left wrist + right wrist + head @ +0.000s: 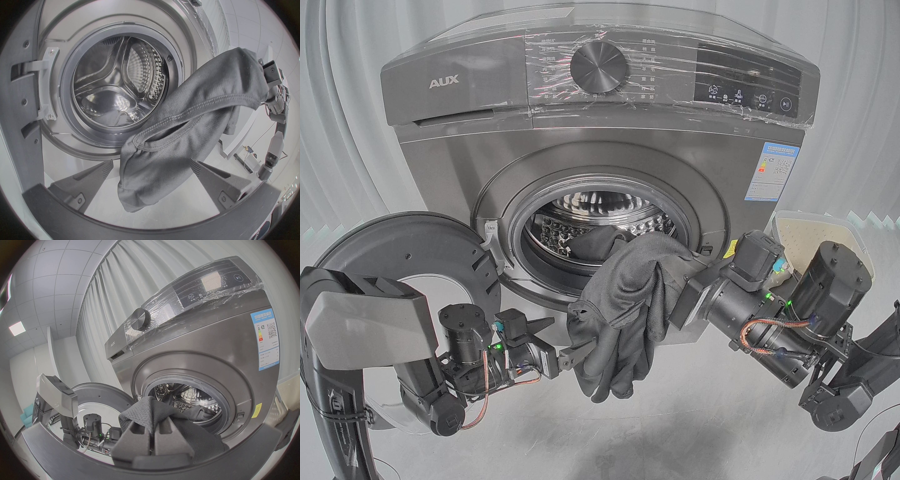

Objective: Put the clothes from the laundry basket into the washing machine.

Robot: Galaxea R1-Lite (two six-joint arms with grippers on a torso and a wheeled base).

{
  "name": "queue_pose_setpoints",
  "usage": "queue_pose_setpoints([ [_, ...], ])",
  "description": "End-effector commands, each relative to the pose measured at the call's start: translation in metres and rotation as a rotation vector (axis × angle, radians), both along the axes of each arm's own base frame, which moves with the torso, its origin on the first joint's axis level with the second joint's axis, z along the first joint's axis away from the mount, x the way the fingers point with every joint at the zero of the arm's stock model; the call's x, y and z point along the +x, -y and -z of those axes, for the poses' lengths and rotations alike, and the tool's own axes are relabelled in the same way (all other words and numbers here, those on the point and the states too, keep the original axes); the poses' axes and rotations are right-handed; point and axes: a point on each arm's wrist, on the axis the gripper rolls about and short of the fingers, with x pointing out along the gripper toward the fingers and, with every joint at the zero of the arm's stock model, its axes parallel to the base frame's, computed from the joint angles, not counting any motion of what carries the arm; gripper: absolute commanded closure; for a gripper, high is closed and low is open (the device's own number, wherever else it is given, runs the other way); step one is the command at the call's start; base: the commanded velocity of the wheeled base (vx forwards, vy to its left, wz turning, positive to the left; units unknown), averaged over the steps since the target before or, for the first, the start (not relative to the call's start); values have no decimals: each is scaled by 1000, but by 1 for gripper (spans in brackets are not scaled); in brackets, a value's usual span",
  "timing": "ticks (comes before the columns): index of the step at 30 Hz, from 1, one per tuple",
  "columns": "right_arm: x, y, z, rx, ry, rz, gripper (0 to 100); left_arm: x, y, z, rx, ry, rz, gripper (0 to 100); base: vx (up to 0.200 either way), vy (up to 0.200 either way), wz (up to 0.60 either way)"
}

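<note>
Right end effector clenched on dark garment | left end effector released | you lift dangling hem over drum lip first.

A pale grey pleated curtain hangs as the backdrop in the head view, running from nine o'clock through twelve to three. A smooth, matte grey floor spreads at six o'clock. Overhead, a white square-tiled ceiling carries a lit rectangular panel light. A plain white wall adjoins the curtain.
</note>
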Motion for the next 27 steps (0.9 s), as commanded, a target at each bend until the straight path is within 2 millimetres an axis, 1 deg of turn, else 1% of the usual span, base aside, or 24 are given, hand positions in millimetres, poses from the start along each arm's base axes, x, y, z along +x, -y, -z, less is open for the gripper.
queue_pose_setpoints([
  [1,-1,0,-1,2,1,-2,100,7,3,12,8,-16,1,0,0,0,0],
  [5,-1,0,1,-2,-2,-3,100,11,6,17,10,-18,2,0,0,0,0],
  [10,-6,-4,1,2,-1,-25,100,20,9,22,7,-7,-2,0,0,0,0],
  [17,-9,-7,1,3,-2,-38,100,22,12,27,10,-14,3,0,0,0,0],
  [20,-11,-9,1,4,-3,-47,100,28,13,35,11,-17,0,0,0,0,0],
  [23,-11,-8,2,2,-5,-47,100,32,15,34,2,-7,8,0,0,0,0],
  [27,-11,-8,4,-7,-12,-49,100,32,18,35,-2,-5,25,0,0,0,0],
])
